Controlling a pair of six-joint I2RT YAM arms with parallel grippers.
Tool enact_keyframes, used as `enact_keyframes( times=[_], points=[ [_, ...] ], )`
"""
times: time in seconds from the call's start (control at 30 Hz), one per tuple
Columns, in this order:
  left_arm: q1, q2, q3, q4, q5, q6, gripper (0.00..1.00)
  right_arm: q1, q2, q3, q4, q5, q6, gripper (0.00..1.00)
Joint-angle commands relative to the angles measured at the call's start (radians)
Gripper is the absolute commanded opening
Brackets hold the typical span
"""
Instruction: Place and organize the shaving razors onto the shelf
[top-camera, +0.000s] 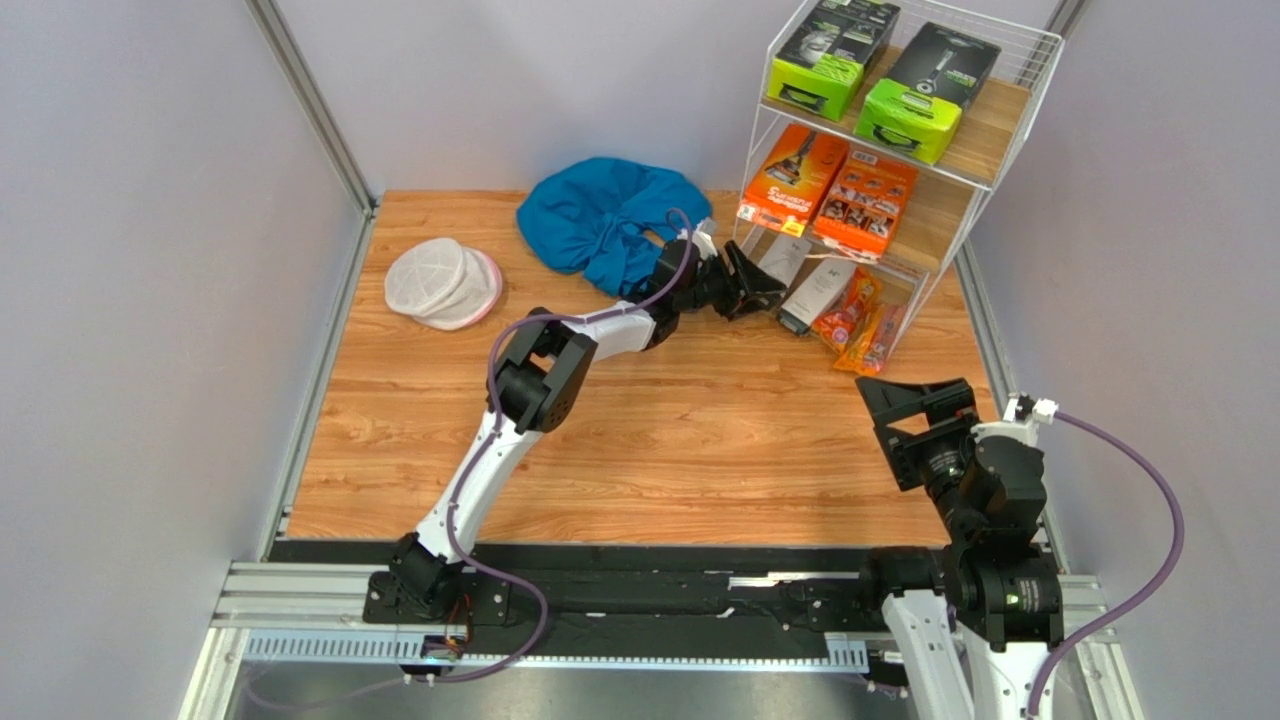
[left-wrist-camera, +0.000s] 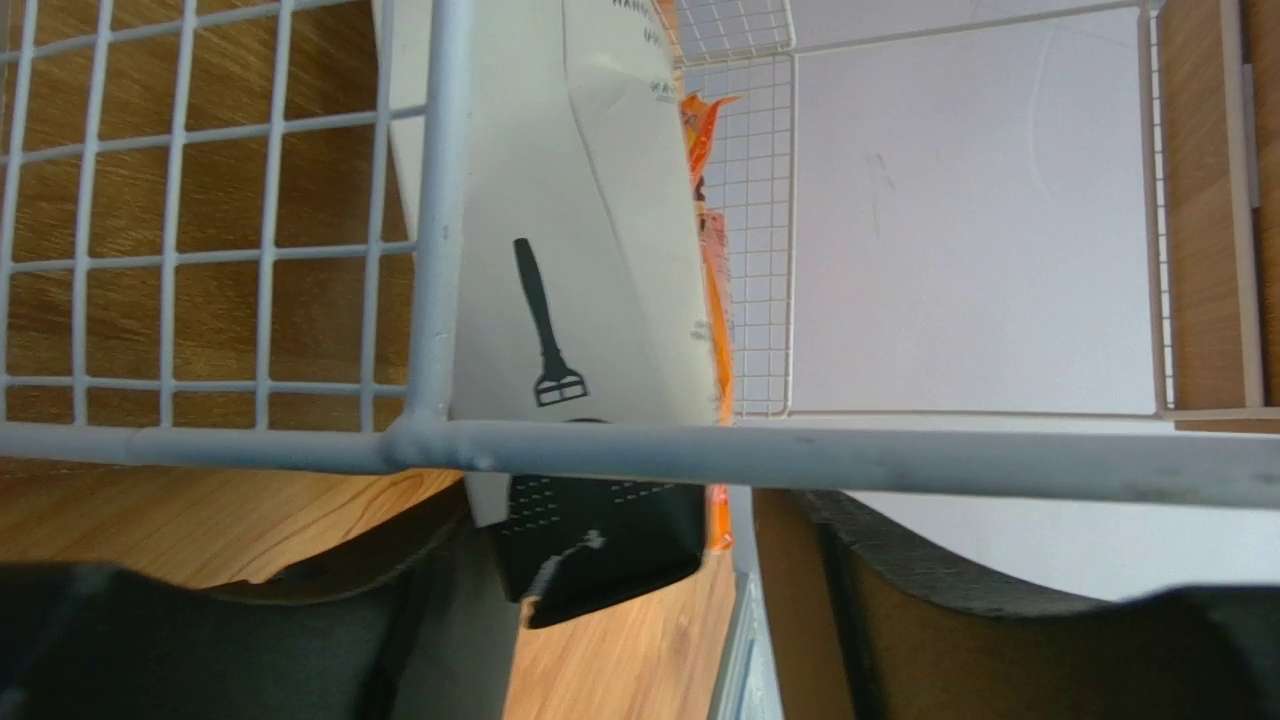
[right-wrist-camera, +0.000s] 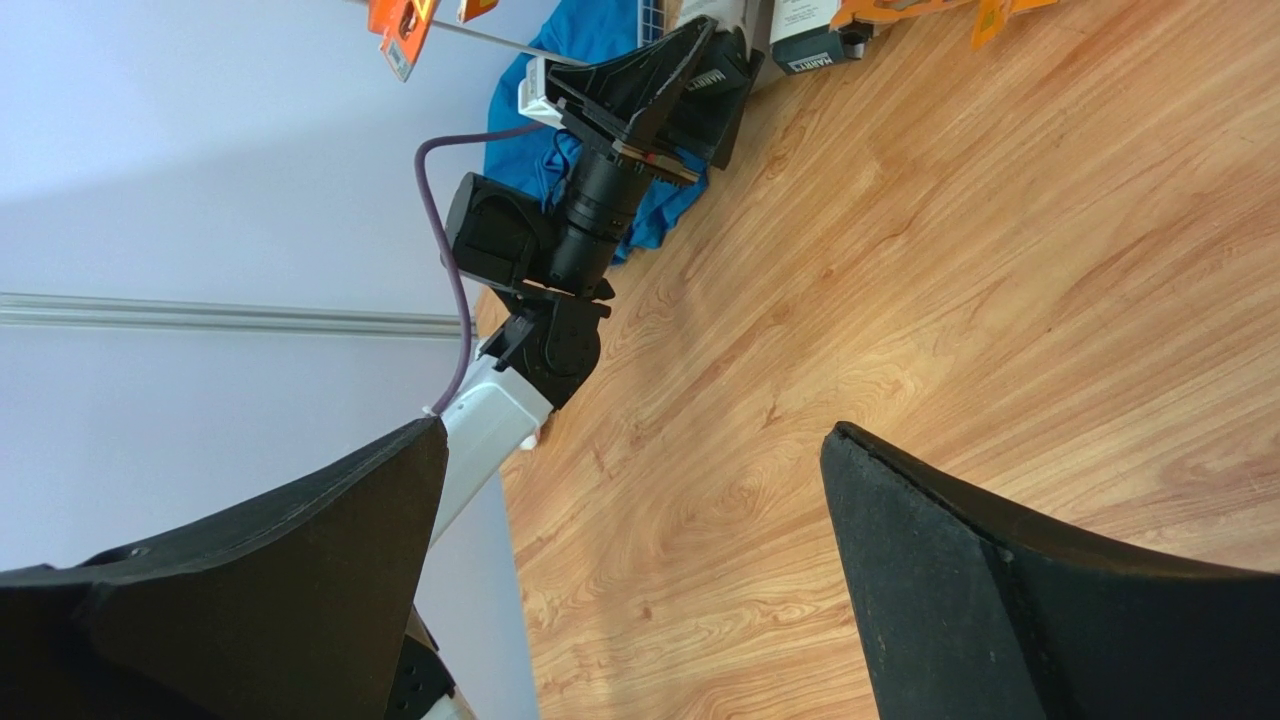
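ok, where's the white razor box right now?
Top view, far right of the table: the white razor box lies on the bottom level of the shelf, between the left gripper at its near end and the orange bags on its right.

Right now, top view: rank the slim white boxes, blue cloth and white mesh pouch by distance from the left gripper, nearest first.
1. slim white boxes: on the bottom tier of the shelf, right at the tips of the left gripper.
2. blue cloth: beside the wrist, on its left.
3. white mesh pouch: farthest, well off to the left.
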Motion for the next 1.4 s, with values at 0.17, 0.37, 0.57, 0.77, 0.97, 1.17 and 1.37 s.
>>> enact_keyframes(
  times=[0.17,0.37,0.57,0.77,0.97,1.17,1.37],
  points=[
    [0.025,-0.028,0.029,-0.099,0.020,0.032,0.78,0.002,-0.021,0.033,0.008,-0.004,-0.010,1.00],
    [0.025,-0.082,-0.072,-0.110,0.017,0.039,0.99,0.002,-0.030,0.025,0.006,-0.010,-0.003,1.00],
    [0.025,-0.157,-0.164,-0.142,0.025,0.108,0.99,0.002,-0.036,0.021,0.008,-0.016,0.004,1.00],
    [0.025,-0.244,-0.293,-0.082,0.034,0.157,0.99,0.002,-0.036,0.022,0.008,-0.024,-0.006,1.00],
    [0.005,-0.436,-0.427,-0.128,0.020,0.367,0.99,0.002,-0.016,0.053,0.005,-0.027,-0.064,1.00],
    [-0.025,-0.694,-0.494,-0.362,-0.024,0.616,0.99,0.002,0.025,0.085,0.005,-0.037,-0.111,1.00],
    [-0.052,-0.924,-0.517,-0.755,-0.236,0.806,0.99,0.002,0.096,0.136,0.015,-0.037,-0.170,1.00]
  ],
)
